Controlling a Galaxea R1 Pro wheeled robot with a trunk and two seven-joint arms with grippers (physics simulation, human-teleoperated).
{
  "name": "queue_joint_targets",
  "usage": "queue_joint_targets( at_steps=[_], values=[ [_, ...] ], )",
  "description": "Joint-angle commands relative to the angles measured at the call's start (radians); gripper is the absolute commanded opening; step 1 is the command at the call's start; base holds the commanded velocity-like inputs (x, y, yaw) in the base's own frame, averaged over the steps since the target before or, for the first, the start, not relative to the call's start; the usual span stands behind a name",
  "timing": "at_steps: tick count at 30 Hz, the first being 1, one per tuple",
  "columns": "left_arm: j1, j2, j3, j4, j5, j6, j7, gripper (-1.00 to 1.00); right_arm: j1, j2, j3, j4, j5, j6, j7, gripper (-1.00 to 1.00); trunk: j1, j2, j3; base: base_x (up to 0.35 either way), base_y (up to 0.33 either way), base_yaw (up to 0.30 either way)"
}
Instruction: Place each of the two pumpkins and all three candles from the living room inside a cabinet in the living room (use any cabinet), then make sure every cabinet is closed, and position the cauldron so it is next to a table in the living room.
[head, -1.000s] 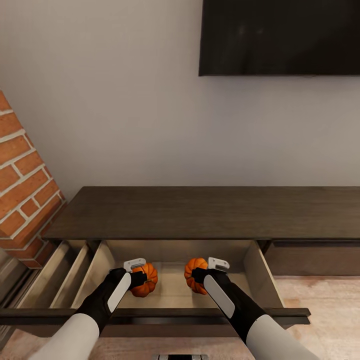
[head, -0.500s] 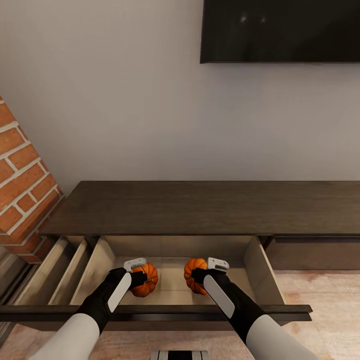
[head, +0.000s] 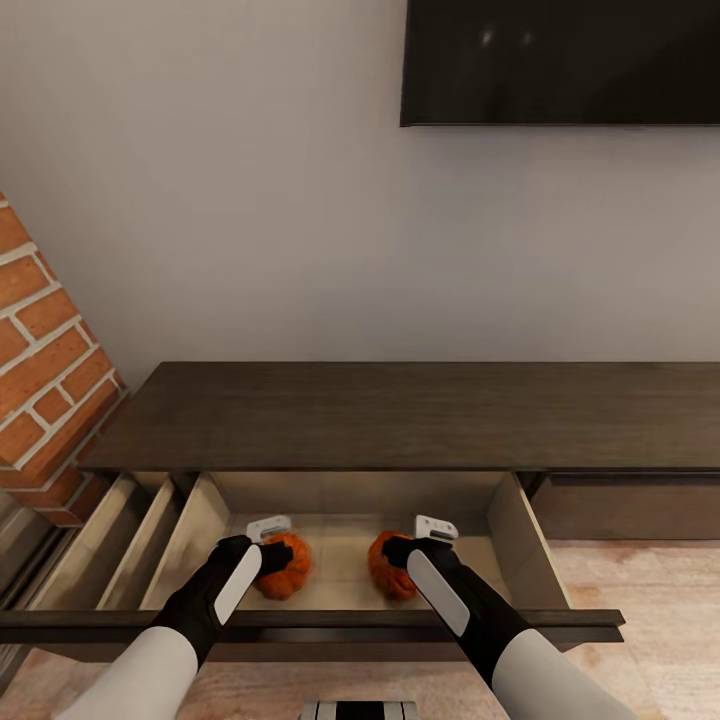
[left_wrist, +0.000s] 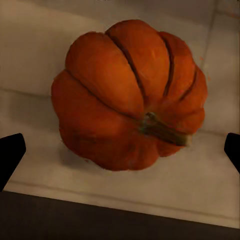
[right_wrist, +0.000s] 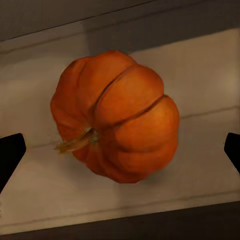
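Your two arms reach down into an open drawer (head: 345, 585) of the long dark brown cabinet (head: 400, 415), its pale floor showing beneath them. Your left gripper (head: 268, 545) hangs over one orange pumpkin (head: 283, 566), and your right gripper (head: 405, 548) hangs over the other pumpkin (head: 388, 566). Both pumpkins lie on the drawer floor just under the fingertips.

From the head camera you cannot judge the jaws; the black wrists and white brackets cover them, and each arm hides part of its pumpkin.

The wrist cameras fill that in. In the left wrist view the pumpkin (left_wrist: 129, 95) sits roughly upright, its short dark stem (left_wrist: 162, 129) pointing up, with the black fingertips (left_wrist: 10, 155) spread wide at the two frame edges, well clear of the rind. The right wrist view shows the same for the other pumpkin (right_wrist: 116, 116): roughly upright, pale stem (right_wrist: 74, 144) up, fingertips (right_wrist: 10, 152) apart and touching nothing. So both grippers are spread wide and hold nothing.

Only the head camera shows the surroundings: a brick column (head: 45, 360) beyond your left arm, a dark wall screen (head: 560, 60) above, cut off by the frame, and a further drawer (head: 110, 540) open to the left.
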Motion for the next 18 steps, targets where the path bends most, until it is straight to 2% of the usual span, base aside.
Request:
queue_joint_targets(
  at_steps=[1,4,11,18],
  values=[
    [0.000,0.001,-0.003,-0.001,0.011,0.002,0.009,1.00,-0.001,0.000,0.003,-0.001,-0.007,0.002,-0.008,1.00,0.000,0.000,-0.001,0.000,0.000,0.000],
    [0.000,0.002,-0.002,-0.002,0.011,0.002,0.009,1.00,-0.001,-0.001,0.003,-0.001,-0.009,0.003,-0.008,1.00,0.000,0.000,-0.001,0.000,0.000,0.000],
    [0.000,0.004,-0.001,-0.009,0.011,0.003,0.009,1.00,-0.001,-0.002,0.002,0.000,-0.013,0.004,-0.008,1.00,-0.003,0.001,0.026,0.000,0.000,0.000],
    [0.000,0.008,0.006,-0.067,0.021,0.018,0.003,1.00,-0.001,-0.002,-0.004,0.001,-0.019,0.013,-0.009,1.00,-0.006,0.003,0.053,0.000,0.000,0.000]
  ],
)
